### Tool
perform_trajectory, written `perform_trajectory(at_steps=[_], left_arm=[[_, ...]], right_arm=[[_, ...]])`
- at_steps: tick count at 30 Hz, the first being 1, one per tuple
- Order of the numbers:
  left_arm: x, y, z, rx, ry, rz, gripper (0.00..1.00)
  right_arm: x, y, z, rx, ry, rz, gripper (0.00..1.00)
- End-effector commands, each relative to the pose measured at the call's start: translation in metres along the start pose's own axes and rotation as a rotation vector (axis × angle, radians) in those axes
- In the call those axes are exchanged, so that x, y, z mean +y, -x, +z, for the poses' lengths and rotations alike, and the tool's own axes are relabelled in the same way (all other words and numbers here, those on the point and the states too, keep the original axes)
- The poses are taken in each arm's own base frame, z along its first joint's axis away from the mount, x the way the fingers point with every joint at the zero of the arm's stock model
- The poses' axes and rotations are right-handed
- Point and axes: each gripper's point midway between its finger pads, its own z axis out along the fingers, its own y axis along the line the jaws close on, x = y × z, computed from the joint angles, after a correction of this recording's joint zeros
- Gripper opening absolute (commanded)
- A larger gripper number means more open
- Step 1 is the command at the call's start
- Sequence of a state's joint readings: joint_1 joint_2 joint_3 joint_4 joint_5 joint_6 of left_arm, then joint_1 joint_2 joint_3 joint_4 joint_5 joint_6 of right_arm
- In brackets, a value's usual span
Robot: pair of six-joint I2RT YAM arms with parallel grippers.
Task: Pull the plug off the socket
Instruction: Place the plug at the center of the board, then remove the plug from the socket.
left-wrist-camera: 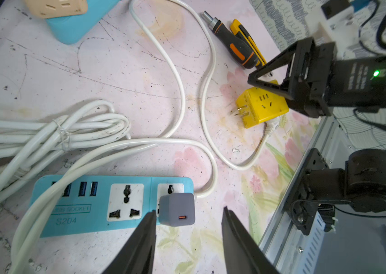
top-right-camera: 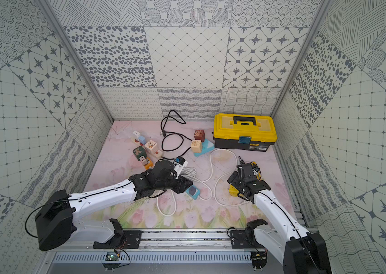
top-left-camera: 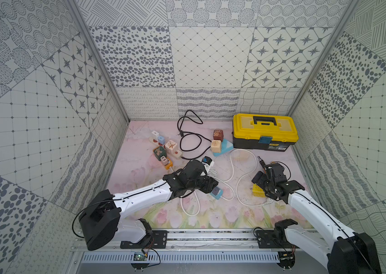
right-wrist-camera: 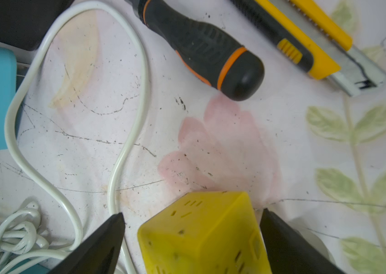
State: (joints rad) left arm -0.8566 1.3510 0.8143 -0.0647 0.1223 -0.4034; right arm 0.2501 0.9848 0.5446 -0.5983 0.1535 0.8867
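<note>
Left wrist view: the left end effector [left-wrist-camera: 188, 210], partly open, is above the grey plug [left-wrist-camera: 177, 208] seated in the blue power strip [left-wrist-camera: 92, 220] toward the counter's [left-wrist-camera: 116, 71] front edge. Right end effector [right-wrist-camera: 192, 213] gapes around a yellow adapter [right-wrist-camera: 201, 232]; the toolbox [top-left-camera: 265, 128] at the back sits shut.

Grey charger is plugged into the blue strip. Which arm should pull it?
Left. The left gripper is opening above the grey charger on the blue strip. The right gripper hangs open over the unplugged yellow adapter, apart from the strip.
</note>
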Motion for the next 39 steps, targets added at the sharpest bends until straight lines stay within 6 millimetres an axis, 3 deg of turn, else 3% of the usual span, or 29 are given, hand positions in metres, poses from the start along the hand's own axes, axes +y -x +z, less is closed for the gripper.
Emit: perform_trajectory(at_steps=[1, 4, 6, 10, 18, 27, 33, 39], left_arm=[[0.002, -0.005, 0.008, -0.005, 0.106, 0.237, 0.5], [-0.007, -0.014, 0.015, 0.013, 0.122, 0.332, 0.5], [-0.01, -0.019, 0.018, 0.024, 0.137, 0.36, 0.51], [-0.003, -0.03, 0.024, 0.071, 0.198, 0.343, 0.52], [0.009, -0.06, 0.039, 0.168, 0.253, 0.321, 0.5], [0.017, -0.072, 0.049, 0.18, 0.264, 0.306, 0.45], [0.019, -0.075, 0.051, 0.18, 0.266, 0.297, 0.39], [0.008, -0.064, 0.05, 0.08, 0.203, 0.269, 0.45]], right_arm=[[0.005, 0.016, -0.017, -0.044, -0.008, -0.018, 0.98], [0.024, 0.018, -0.027, -0.024, 0.041, -0.082, 0.99], [0.051, 0.012, -0.033, 0.004, 0.132, -0.169, 0.98], [0.114, -0.023, -0.042, 0.092, 0.382, -0.401, 0.97], [0.163, -0.092, -0.03, 0.304, 0.562, -0.536, 0.85], [0.155, -0.113, -0.005, 0.384, 0.534, -0.532, 0.67], [0.151, -0.137, 0.001, 0.482, 0.559, -0.543, 0.65], [0.143, -0.153, 0.01, 0.545, 0.56, -0.534, 0.64]])
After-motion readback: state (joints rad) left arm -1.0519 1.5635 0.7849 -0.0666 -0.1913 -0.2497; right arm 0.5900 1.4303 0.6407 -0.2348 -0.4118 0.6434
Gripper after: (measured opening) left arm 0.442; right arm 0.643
